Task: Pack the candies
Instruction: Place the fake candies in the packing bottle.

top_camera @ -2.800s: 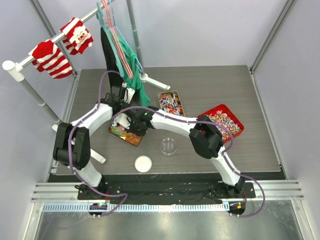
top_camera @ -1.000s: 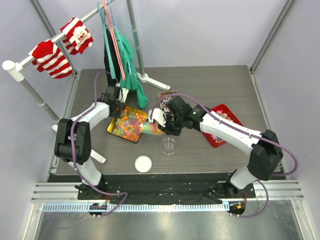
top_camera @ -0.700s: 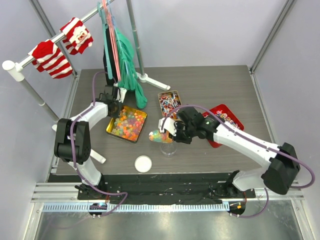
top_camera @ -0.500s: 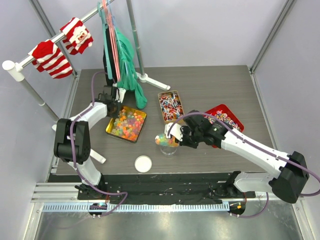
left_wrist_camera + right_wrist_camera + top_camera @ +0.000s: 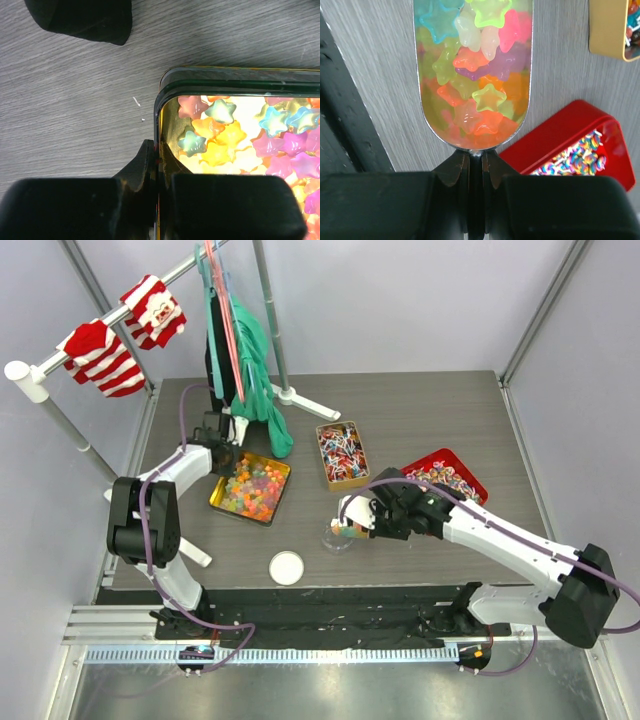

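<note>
Star-shaped gummy candies (image 5: pixel 250 488) fill a gold tin (image 5: pixel 268 513) at the left centre. My left gripper (image 5: pixel 222 447) is shut on that tin's far left rim; in the left wrist view the jaws pinch the rim (image 5: pixel 161 100) beside the candies (image 5: pixel 220 137), left gripper (image 5: pixel 160 156). My right gripper (image 5: pixel 368 520) is shut on the handle of a silver scoop (image 5: pixel 346 524) loaded with candies, held over a small clear jar (image 5: pixel 333 539). In the right wrist view the scoop (image 5: pixel 527 75) is heaped with gummies (image 5: pixel 475 75) just ahead of the right gripper (image 5: pixel 476 159).
A second gold tin (image 5: pixel 340 453) of striped wrapped sweets sits behind the jar, and a red tin (image 5: pixel 452 477) of more sweets lies to the right. A white lid (image 5: pixel 286 567) rests near the front edge. A clothes rack with hanging garments (image 5: pixel 245 350) stands at the back left.
My right arm has carried the loaded scoop from the gold tin of gummies forward and right to above the clear jar. The left gripper has stayed pinched on the tin's rim.
</note>
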Available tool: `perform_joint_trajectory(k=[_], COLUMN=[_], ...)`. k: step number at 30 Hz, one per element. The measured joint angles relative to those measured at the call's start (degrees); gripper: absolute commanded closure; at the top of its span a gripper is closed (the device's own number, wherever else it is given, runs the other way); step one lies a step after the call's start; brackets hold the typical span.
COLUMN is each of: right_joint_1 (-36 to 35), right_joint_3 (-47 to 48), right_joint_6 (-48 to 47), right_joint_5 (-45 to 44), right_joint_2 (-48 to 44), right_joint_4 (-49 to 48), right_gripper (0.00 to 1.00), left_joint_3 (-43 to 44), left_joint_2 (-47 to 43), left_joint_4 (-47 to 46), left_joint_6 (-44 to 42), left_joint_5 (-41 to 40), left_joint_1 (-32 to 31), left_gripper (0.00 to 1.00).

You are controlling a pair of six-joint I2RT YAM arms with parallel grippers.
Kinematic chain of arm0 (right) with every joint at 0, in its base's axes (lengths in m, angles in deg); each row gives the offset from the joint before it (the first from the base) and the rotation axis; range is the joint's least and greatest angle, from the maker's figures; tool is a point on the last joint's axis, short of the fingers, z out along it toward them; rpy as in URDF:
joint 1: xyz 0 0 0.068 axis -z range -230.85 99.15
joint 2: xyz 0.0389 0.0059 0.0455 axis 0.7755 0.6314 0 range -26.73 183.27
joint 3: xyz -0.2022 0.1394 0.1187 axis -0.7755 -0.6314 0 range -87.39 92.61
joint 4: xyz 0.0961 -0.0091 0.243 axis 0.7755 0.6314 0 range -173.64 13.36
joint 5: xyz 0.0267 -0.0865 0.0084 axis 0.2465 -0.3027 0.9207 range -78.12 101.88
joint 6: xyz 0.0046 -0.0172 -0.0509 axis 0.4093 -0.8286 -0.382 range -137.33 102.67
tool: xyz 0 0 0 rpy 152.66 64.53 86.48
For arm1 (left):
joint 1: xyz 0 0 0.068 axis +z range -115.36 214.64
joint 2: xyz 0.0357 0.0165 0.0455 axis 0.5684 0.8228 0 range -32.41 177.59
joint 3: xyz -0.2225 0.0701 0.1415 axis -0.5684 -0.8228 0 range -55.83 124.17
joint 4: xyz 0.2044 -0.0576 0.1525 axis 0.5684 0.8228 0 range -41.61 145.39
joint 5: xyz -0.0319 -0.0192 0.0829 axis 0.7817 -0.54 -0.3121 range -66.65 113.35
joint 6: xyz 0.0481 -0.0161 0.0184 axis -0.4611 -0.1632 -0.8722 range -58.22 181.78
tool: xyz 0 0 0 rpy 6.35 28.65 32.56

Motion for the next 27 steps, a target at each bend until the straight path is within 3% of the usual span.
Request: perform_joint_trajectory(k=[27], right_joint_1=[-6.73], right_joint_3=[8.0], right_joint_6=[-5.38], right_joint_5=[-18.21], right_joint_2=[9.7], right_joint_4=[8.74], right_gripper=[0.99], left_joint_3=[-0.11], left_joint_2=[0.52], left_joint_4=[-0.2], left_joint_6=[0.02], left_joint_5=[1.01], left_joint_1=[0.72], left_gripper=[1.0])
